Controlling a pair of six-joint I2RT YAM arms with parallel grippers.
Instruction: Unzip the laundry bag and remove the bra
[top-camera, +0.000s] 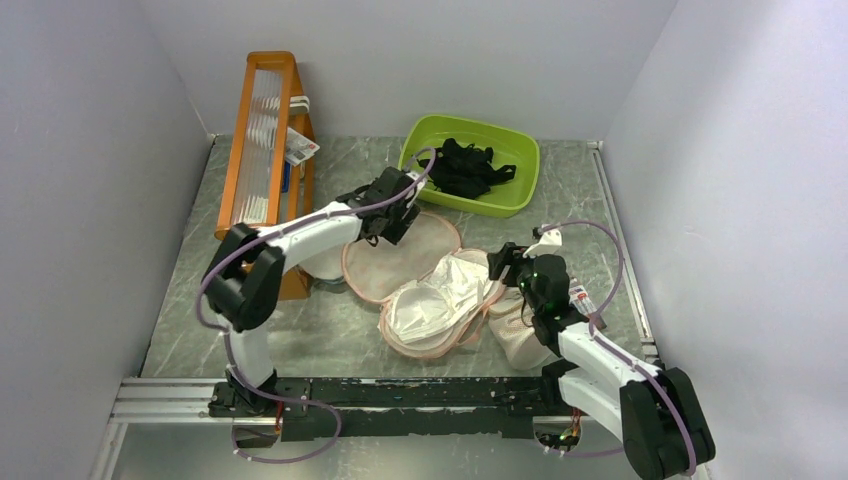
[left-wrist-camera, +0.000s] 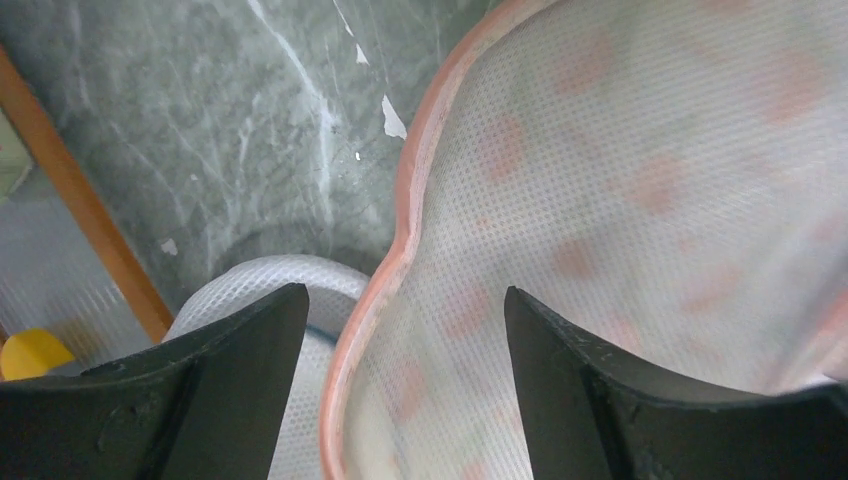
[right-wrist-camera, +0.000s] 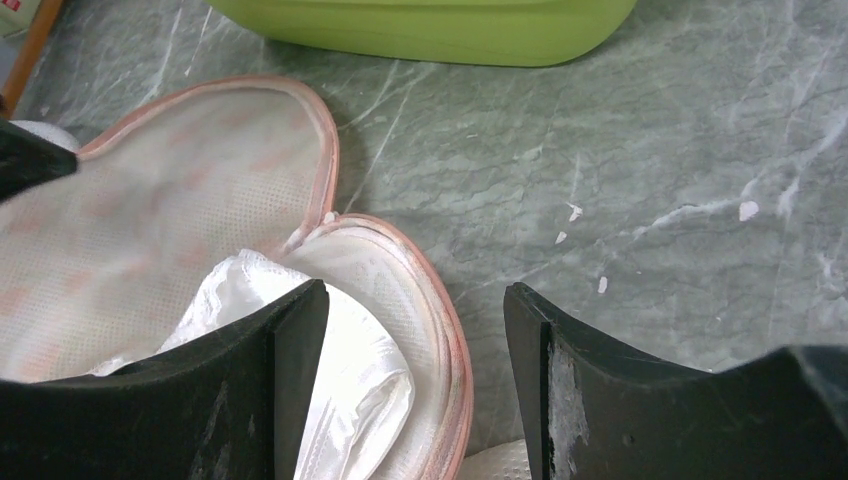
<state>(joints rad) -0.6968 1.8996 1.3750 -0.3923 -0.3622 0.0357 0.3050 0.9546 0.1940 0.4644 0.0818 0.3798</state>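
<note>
L jaws spread, laundry bag (left-wrist-camera: 620, 180) rim between

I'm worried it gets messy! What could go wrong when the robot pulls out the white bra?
1. The right tool hangs open over both the bra and the pink rim of the laundry bag; closing there could pinch the bag too.
2. The left tool is open around the flap's edge, not gripping, so the bag might lift along with the bra.
</note>
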